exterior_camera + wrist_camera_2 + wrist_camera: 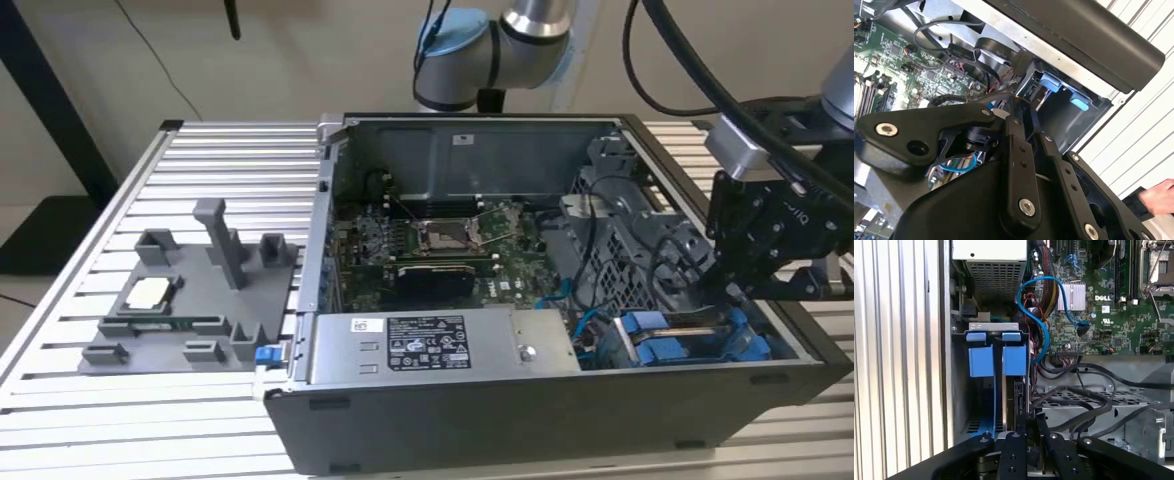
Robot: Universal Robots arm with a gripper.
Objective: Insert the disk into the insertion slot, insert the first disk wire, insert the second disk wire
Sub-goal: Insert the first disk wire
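Note:
The insertion slot (960, 390) is the dark drive cage in the case corner at the exterior view's right, with blue tabs (980, 360) at its mouth (1051, 82). The disk (1019, 395) stands edge-on inside it, showing only a dark narrow side and a blue carrier rail (994, 405). The cage's blue parts (647, 338) also appear in the exterior view. My gripper (1027, 420) hangs over the cage end away from the tabs (731, 297), its black fingers drawn together (1013, 106). A black disk wire (1069, 390) runs into the fingertips (954, 100).
A grey power-supply box (441, 345) with a white sticker fills the case front. The motherboard (441, 240) lies behind it, and a blue data cable (1029, 300) loops by the cage. A grey fixture tray (187, 300) sits at the exterior view's left. A hand (1159, 197) rests outside the case.

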